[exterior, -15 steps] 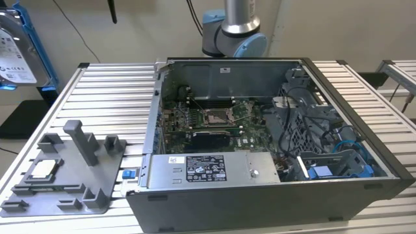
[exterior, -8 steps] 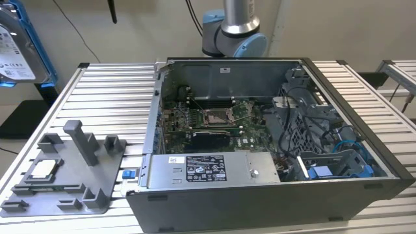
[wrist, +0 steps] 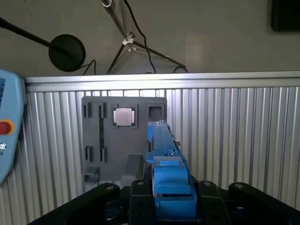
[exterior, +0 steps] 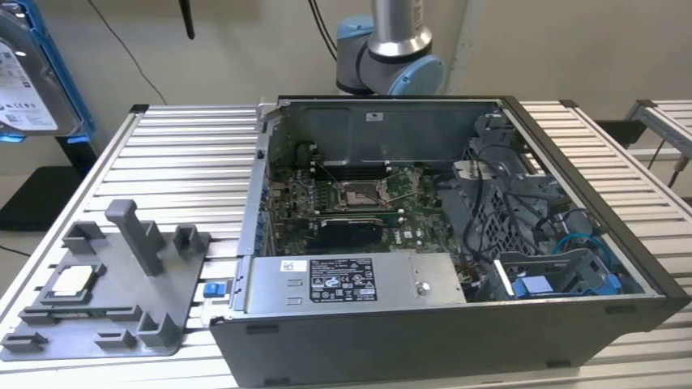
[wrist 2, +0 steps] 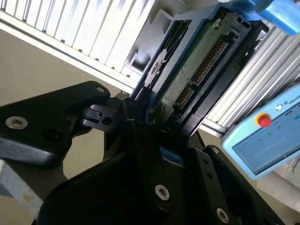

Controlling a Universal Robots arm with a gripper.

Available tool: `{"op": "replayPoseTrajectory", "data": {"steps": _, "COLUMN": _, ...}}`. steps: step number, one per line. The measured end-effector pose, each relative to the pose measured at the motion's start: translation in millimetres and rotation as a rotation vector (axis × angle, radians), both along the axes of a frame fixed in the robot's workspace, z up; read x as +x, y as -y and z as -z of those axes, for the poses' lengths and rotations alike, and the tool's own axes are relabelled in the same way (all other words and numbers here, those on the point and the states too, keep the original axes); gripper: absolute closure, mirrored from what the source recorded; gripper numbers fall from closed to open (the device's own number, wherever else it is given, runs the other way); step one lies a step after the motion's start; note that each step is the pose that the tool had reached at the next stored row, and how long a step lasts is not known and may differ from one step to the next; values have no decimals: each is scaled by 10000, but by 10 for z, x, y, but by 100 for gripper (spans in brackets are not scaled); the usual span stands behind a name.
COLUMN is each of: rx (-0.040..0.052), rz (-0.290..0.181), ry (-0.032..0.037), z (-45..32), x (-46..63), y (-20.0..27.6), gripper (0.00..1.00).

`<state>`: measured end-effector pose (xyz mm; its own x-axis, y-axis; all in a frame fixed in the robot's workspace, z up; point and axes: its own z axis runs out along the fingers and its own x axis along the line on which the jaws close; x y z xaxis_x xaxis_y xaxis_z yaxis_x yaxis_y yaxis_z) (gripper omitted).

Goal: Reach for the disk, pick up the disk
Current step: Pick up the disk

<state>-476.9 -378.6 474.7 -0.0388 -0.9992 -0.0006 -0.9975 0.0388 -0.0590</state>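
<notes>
The disk (exterior: 27, 81) hangs high at the exterior view's left edge and is cut off by the frame. What shows is a silver face with a white printed label and a bright blue bracket along its side. In the second wrist view the disk (wrist 2: 197, 61) stands tilted on edge, with its green circuit board and a row of gold connector pins exposed. In the first wrist view the disk (wrist: 163, 145) is edge-on, a narrow blue strip rising from the hand (wrist: 171, 197), which seems clamped on its lower end.
</notes>
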Motion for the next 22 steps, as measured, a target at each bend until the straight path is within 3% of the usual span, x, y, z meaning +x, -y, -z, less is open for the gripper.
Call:
{"op": "replayPoseTrajectory", "data": {"steps": 13, "rx": 0, "rz": -2, "ry": 45, "z": -151, "x": 0, "y": 0, "gripper": 100}}
{"op": "replayPoseTrajectory", "data": {"steps": 22, "rx": 0, "rz": -2, "ry": 47, "z": -200, "x": 0, "y": 0, "gripper": 100}}
